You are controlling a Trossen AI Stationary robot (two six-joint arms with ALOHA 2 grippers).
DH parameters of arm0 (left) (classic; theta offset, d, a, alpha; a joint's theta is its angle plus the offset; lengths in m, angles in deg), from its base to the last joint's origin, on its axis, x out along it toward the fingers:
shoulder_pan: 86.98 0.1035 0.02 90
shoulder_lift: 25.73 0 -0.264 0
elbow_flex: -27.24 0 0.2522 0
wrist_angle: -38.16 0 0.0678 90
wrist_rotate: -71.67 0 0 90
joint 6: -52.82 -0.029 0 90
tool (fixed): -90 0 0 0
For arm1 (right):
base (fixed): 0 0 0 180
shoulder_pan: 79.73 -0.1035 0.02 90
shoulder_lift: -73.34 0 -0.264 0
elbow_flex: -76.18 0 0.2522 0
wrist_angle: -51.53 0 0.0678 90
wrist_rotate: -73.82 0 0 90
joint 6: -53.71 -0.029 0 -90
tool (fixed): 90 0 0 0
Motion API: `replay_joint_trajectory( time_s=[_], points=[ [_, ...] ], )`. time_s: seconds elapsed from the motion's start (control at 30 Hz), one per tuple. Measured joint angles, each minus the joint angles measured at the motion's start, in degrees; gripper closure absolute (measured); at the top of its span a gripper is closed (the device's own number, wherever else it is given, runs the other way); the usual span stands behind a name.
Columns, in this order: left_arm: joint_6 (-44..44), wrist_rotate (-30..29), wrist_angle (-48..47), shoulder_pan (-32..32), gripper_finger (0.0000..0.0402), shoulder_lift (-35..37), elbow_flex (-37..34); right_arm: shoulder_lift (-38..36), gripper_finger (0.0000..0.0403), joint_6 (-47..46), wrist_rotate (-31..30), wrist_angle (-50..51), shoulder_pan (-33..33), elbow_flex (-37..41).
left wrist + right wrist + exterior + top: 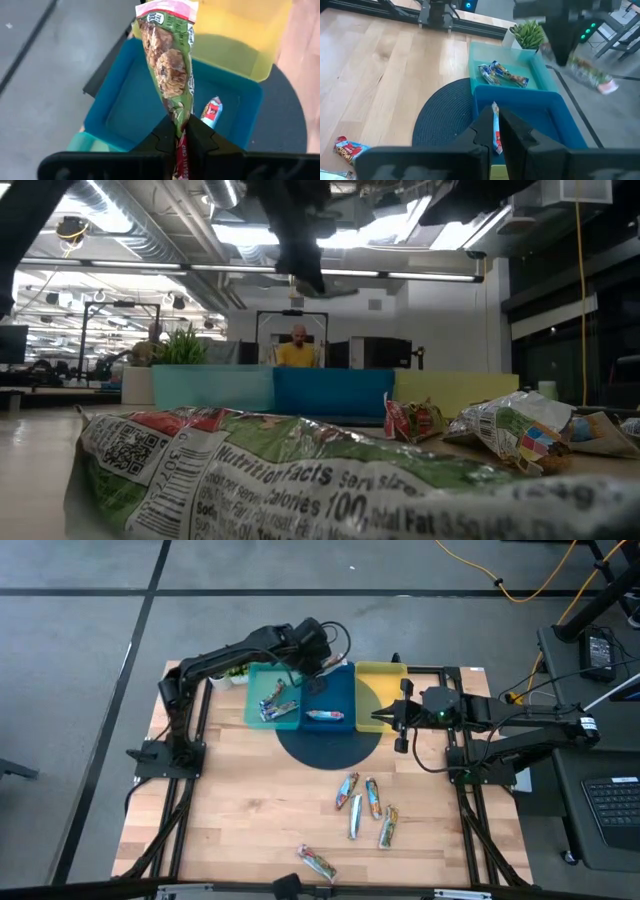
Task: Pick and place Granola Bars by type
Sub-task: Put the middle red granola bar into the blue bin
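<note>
My left gripper [179, 142] hangs in the air over the far edge of the blue tray [330, 700], shut on a green-and-red multicoloured granola bar [169, 65]. The right wrist view shows that bar [590, 75] blurred under the left gripper [560, 35]. One white-and-red bar [325, 715] lies flat in the blue tray. Blue bars [275, 700] lie in the teal tray [258, 680]. Several bars [365, 805] lie loose on the wood and one [315, 862] sits by the near edge. My right gripper [388, 720] waits over the yellow tray's [378, 675] near-right side, shut and holding nothing. My left gripper pinches the multicoloured bar between its two fingers by one end [179, 120]. The rest of the wrapper sticks out past the fingertips. The bar is lifted clear, in the air above the blue tray [130, 110], touching nothing else.
The three trays stand in a row at the table's far side, partly on a dark round mat [335, 745]. A small potted plant [237, 672] stands left of the teal tray. Bare wood lies at the near left [230, 800]. A person [297, 350] sits beyond the table.
</note>
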Motion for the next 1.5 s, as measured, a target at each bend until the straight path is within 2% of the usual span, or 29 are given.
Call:
replay_joint_trajectory(
  time_s=[0.47,0.83,1.5],
  points=[
    [0.04,0.00,0.79,1.30,0.0389,-9.49,-0.09,0.00,0.0369,-0.02,0.00,1.03,0.00,0.00],
    [0.57,0.38,1.07,-0.93,0.0389,-15.62,-0.09,0.00,0.0369,-0.07,0.00,1.27,-0.01,0.00],
    [2.00,1.08,3.77,-2.27,0.0389,-18.58,-0.11,0.00,0.0369,-1.57,0.04,2.41,0.00,0.00]
  ],
)
